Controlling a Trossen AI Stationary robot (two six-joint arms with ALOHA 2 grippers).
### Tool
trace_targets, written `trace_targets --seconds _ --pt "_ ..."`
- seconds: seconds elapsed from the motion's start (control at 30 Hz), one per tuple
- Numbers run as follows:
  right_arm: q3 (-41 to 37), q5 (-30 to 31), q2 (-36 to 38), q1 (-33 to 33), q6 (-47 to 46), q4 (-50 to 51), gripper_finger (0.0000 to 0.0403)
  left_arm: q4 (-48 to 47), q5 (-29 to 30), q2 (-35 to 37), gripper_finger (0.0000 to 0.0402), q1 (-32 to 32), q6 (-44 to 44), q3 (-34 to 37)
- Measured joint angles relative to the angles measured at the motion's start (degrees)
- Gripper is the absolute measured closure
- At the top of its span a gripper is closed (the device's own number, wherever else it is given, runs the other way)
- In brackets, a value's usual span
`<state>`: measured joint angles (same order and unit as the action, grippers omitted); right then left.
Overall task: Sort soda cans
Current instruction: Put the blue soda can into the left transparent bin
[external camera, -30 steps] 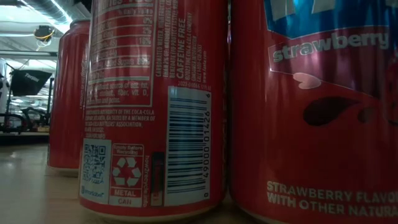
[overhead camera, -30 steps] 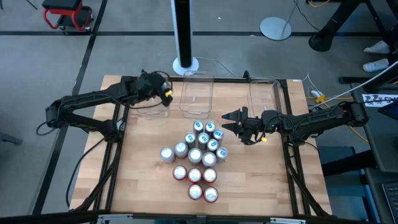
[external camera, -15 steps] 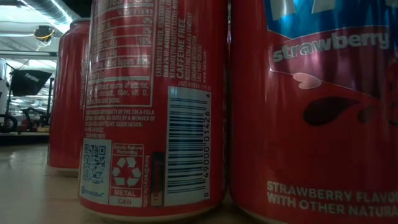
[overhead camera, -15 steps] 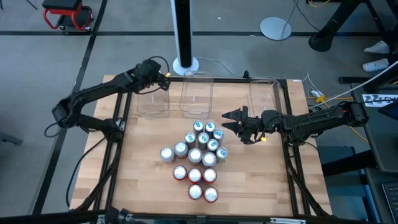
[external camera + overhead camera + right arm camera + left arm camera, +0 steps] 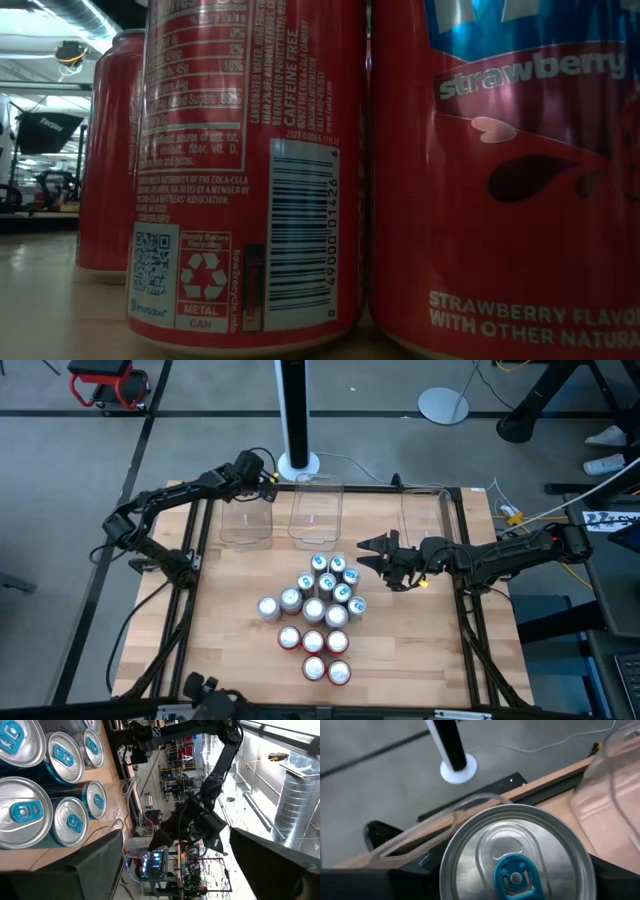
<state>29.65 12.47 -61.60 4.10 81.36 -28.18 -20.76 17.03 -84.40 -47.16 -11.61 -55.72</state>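
My left gripper pinches a blue-tabbed can above the left tub; releasing off-centre could clip its rim, while my right gripper waits spread.

Our left gripper is stretched to the table's far edge, fingers closed on a can. Our right gripper is held high at the right of the table, fingers spread wide, holding nothing.

Red can: "CAFFEINE FREE"; neighbour can: "strawberry".
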Motion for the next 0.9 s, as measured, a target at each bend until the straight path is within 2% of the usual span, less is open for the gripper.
trace_targets --seconds 0.3,0.53,0.9 --pt "0.0 0.0 0.0 0.0 0.0 0.1 0.0036 1.3 -0.8 -6.0 0.0172 -2.8 -1.3 -0.1" --pt "0.0 0.0 0.0 0.0 0.0 0.0 0.0036 1.7 -0.7 -6.8 0.0166 -2.9 -1.3 -0.2" --pt "0.0 0.0 0.0 0.0 0.0 0.0 0.0036 1.5 -1.2 -6.9 0.0099 -2.9 0.0 0.2"
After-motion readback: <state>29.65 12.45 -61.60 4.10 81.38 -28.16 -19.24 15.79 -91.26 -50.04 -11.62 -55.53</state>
